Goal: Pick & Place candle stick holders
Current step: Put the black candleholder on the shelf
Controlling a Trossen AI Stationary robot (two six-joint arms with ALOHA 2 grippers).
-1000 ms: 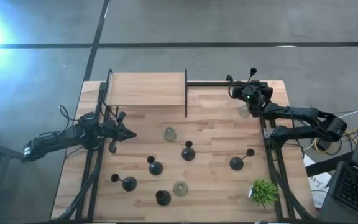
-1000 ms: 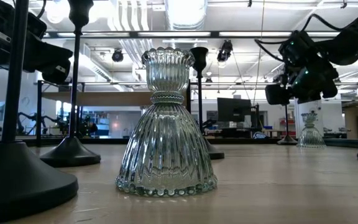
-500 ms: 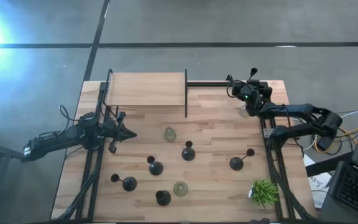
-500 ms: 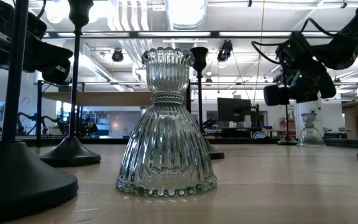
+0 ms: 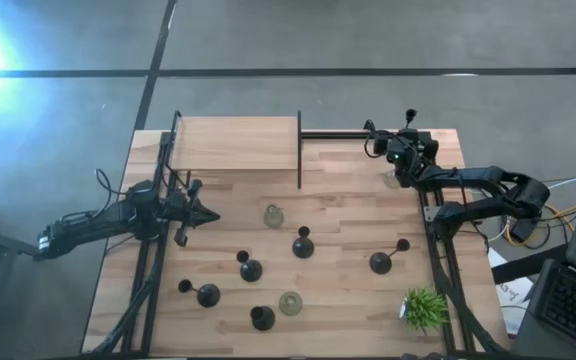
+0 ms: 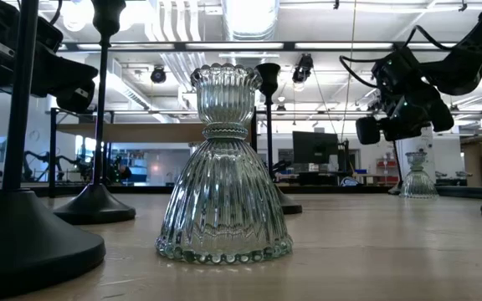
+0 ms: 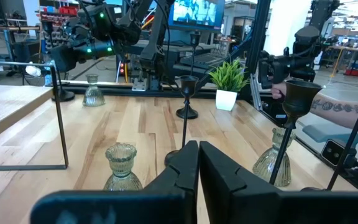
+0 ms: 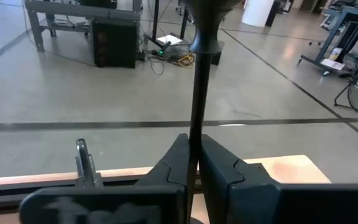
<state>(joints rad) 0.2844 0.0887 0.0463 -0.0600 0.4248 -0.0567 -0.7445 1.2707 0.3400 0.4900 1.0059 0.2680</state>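
Right gripper [image 8: 193, 163] is up at the far right corner of the worktop [image 5: 348, 200], and its fingers are pinched shut on the thin stem of a tall black holder [image 8: 199, 74], which runs straight up between them with its cup above. So the key relation is this: the holder's long axis stands vertical and the grip sits around the middle of the stem or higher, so much of the length sits below the fingers and, as I judge it, any lift has to go straight up to keep it from swinging. Just beside the gripper on the near side stands a glass holder [image 5: 392, 179], close enough to be clipped if the arm drifts that way. The left gripper [image 5: 206, 214] waits at the left edge of the worktop, fingers closed on nothing, well apart from this corner; the right arm is plainly the nearer one for this job. The rest of the holders are spread over the near half: black ones in the middle [image 5: 303, 246] and toward the right [image 5: 381, 262], glass ones among them [image 5: 290, 302], and the green plant [image 5: 424, 306] at the near right. The high view gives the layout but hides the grip under the wrist; the right wrist view shows the stem clamped, yet not the base, so whether it has left the wood I cannot tell.
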